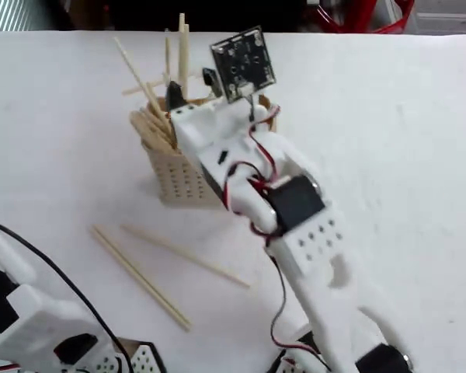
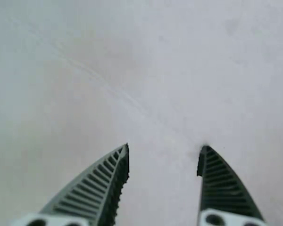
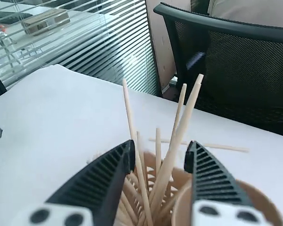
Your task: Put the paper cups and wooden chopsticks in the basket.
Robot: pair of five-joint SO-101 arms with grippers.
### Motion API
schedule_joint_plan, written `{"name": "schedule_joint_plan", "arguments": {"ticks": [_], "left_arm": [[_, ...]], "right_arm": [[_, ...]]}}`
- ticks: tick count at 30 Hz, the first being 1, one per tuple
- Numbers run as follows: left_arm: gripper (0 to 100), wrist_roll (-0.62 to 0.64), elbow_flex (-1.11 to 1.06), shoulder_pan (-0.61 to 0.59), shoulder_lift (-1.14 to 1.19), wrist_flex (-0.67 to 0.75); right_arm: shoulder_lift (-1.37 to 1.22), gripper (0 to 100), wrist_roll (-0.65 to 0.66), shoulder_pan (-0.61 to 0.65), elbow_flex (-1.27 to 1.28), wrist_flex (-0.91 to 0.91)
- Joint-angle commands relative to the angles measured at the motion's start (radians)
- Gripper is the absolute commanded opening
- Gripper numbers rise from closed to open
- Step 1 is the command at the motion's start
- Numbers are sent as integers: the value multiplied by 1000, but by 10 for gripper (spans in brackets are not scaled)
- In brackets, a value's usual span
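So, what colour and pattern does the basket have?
Cream basket with rows of small holes; clearest in the high view.

Left gripper (image 2: 165, 147), right gripper (image 3: 160, 142): jaws apart.

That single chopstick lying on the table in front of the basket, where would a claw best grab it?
Probably near its middle, coming straight down from above. The chopstick lies flat on the table, long and thin, so a grip across it at mid-length should lift it balanced. It lies apart from the pair beside it, leaving room.
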State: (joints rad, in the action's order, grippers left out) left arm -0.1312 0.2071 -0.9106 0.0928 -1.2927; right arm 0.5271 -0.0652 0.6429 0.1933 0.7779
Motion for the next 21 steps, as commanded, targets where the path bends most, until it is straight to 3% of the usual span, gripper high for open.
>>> {"name": "schedule_joint_plan", "arguments": {"ticks": [1,8,11,14,16,21], "left_arm": [[242,-8,52,5,-15,-5],[242,-180,48,56,-5,-54],[242,-281,48,107,-5,-150],[242,-362,48,157,-7,-331],[242,-405,48,160,-8,-417],[243,-434,51,21,-7,-252]], "right_arm": [[137,180,-3,2,-6,113],[338,180,311,-27,15,578],[357,155,465,-28,100,722],[354,118,646,-22,245,745],[351,117,690,-21,339,717],[329,127,700,48,491,575]]}}
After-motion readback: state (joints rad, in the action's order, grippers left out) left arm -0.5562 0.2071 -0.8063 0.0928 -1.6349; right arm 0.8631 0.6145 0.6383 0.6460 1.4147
